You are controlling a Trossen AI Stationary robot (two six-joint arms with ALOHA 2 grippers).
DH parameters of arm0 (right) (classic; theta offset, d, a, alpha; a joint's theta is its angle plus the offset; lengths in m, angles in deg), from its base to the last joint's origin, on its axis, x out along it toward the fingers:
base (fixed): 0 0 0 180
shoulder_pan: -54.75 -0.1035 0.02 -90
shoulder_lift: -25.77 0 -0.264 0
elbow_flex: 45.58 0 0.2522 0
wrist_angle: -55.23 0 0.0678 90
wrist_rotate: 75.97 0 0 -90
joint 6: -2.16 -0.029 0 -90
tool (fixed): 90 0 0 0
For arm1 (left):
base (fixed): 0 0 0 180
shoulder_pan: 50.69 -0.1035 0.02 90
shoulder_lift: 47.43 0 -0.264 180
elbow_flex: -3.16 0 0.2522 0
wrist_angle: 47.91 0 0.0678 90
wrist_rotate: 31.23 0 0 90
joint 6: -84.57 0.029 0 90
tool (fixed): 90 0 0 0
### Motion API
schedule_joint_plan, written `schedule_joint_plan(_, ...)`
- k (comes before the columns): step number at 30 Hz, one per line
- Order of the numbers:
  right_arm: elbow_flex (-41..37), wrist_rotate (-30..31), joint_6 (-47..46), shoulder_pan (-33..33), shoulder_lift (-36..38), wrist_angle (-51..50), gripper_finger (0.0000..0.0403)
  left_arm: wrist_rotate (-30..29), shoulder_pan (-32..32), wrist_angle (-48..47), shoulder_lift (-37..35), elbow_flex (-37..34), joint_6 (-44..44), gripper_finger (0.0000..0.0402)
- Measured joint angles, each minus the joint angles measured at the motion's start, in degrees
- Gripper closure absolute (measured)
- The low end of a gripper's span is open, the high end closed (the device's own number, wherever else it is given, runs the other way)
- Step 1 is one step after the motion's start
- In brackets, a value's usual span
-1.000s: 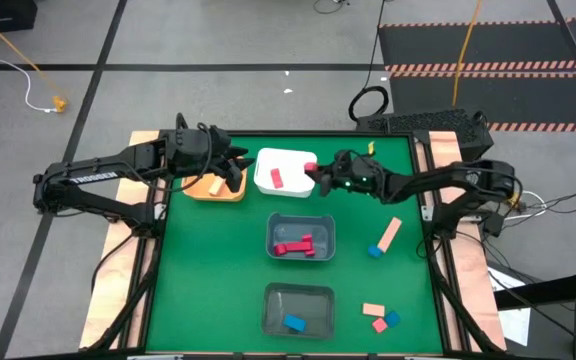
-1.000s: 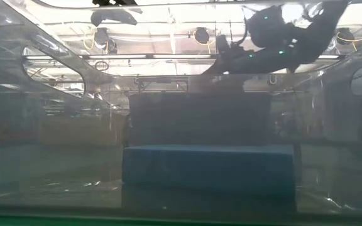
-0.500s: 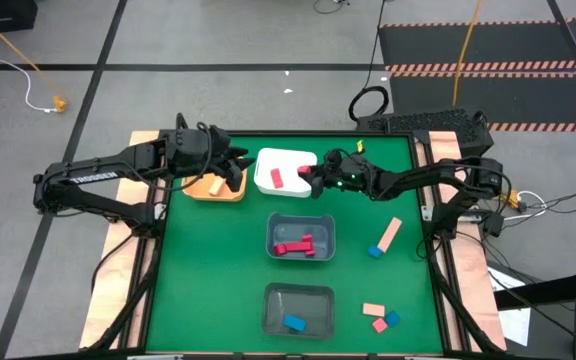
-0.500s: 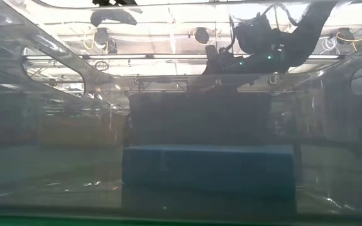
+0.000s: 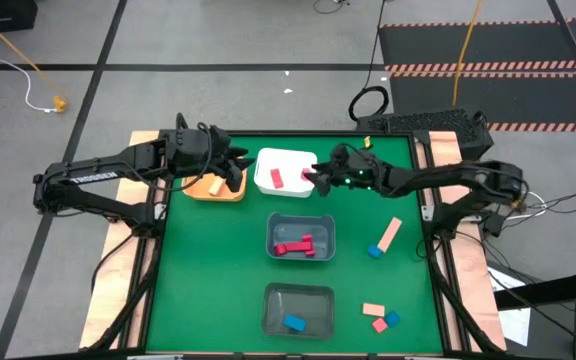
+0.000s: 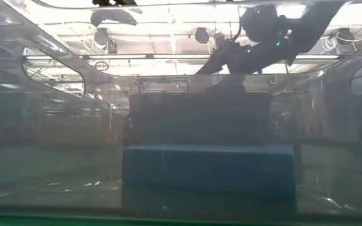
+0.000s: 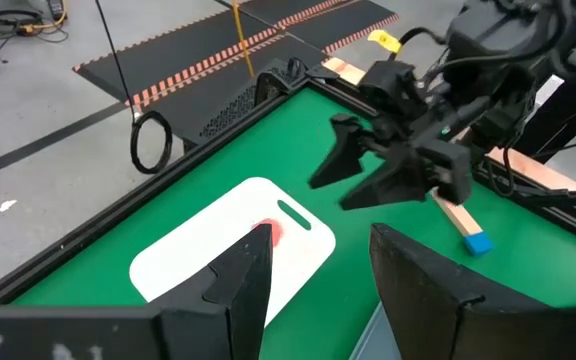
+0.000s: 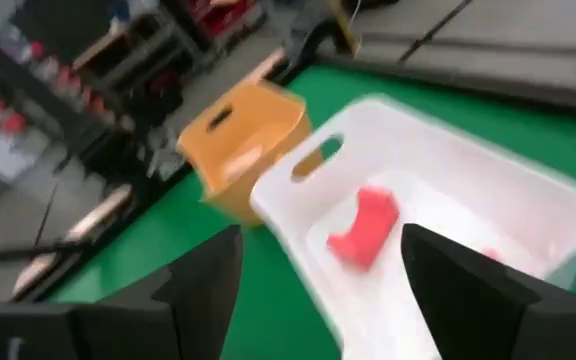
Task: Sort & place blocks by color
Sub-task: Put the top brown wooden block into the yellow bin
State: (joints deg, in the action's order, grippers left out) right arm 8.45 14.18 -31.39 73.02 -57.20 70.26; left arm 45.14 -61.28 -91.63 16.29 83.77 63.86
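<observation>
The right gripper [image 5: 314, 177] is hanging over the near-right edge of the white bin [image 5: 268, 160], fingers spread apart with nothing between them. You can see that clearly from the left wrist view, where its two dark fingers [image 7: 338, 160] sit open above the green table [image 7: 388, 250]. From its own wrist cam there's a pink-salmon block [image 8: 363, 228] lying inside the white bin, plus a second pinkish bit near the bin wall that's too blurry to call.

The left gripper [image 5: 230, 168] is parked over the orange bin [image 5: 208, 190], just beside the white one, fingers spread too and holding nothing.

Rest of the blocks as seen from above: red pieces [image 5: 296, 246] are sitting in the middle grey bin [image 5: 323, 225], and one blue block [image 5: 294, 323] is in the near grey bin [image 5: 268, 300]. Still loose on the table to the right: a tan bar [image 5: 390, 234] with a blue cube [image 5: 376, 252] touching its lower end, and a little cluster near the front edge with a salmon bar [image 5: 373, 310], a salmon cube [image 5: 379, 325] and another blue cube [image 5: 393, 318].

Low view is mostly just looking through the bin walls, so not much help.
</observation>
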Motion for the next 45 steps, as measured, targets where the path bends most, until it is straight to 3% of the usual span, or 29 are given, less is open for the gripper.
schedule_joint_plan(8,0.0,-3.44,-3.07,-4.84,14.6,-31.63,0.0151,-0.02,0.0,-0.02,0.0,0.0,2.41,0.0231)
schedule_joint_plan(15,0.0,-3.72,-26.61,-9.43,23.54,-55.38,0.0152,-0.02,0.0,-0.02,0.0,-0.01,2.58,0.0231)
schedule_joint_plan(18,0.0,-6.85,-33.09,-10.61,25.45,-61.96,0.0152,-0.02,0.0,-0.02,0.0,0.0,2.88,0.0231)
schedule_joint_plan(25,0.0,-16.68,-42.81,-14.07,26.4,-70.8,0.0152,-0.01,0.0,-0.05,0.0,0.0,3.0,0.0231)
schedule_joint_plan(30,0.0,-19.87,-48.82,-16.95,26.39,-73.51,0.0152,0.0,0.0,-0.45,0.0,0.0,2.98,0.0231)
schedule_joint_plan(39,0.0,-19.31,-65.49,-20.24,26.39,-82.59,0.0152,0.0,0.0,-3.98,0.0,0.0,2.98,0.0231)
schedule_joint_plan(45,-0.02,-10.91,-79.41,-21.7,26.39,-88.24,0.0152,0.0,0.0,-5.07,0.0,-0.01,4.55,0.0231)
